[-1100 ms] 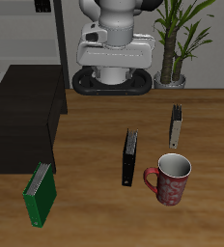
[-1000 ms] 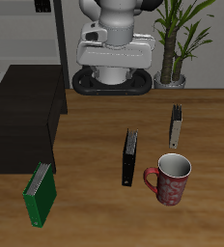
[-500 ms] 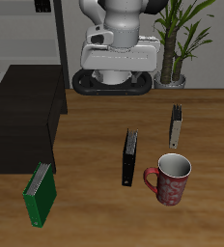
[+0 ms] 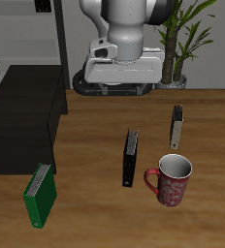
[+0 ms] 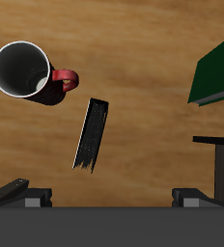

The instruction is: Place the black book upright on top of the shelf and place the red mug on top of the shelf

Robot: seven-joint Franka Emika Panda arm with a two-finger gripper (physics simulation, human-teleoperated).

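The black book [image 4: 131, 158] stands on edge mid-table, the red mug [image 4: 171, 179] just beside it nearer the front edge, both on the bare wooden table [image 4: 95, 208]. The shelf [image 4: 22, 126] stands well apart. A green book [image 4: 40, 195] and grey book [image 4: 176, 126] stand clear. The gripper [image 5: 112, 197] hangs above, fingers spread, holding nothing.

I see a black book [image 4: 131, 158], a dark-red speckled mug [image 4: 171, 180] with grey-white interior, a black shelf [image 4: 23, 121], a green book [image 4: 40, 195], a grey book [image 4: 176, 126], and a brown wood-grain table [image 4: 95, 203].
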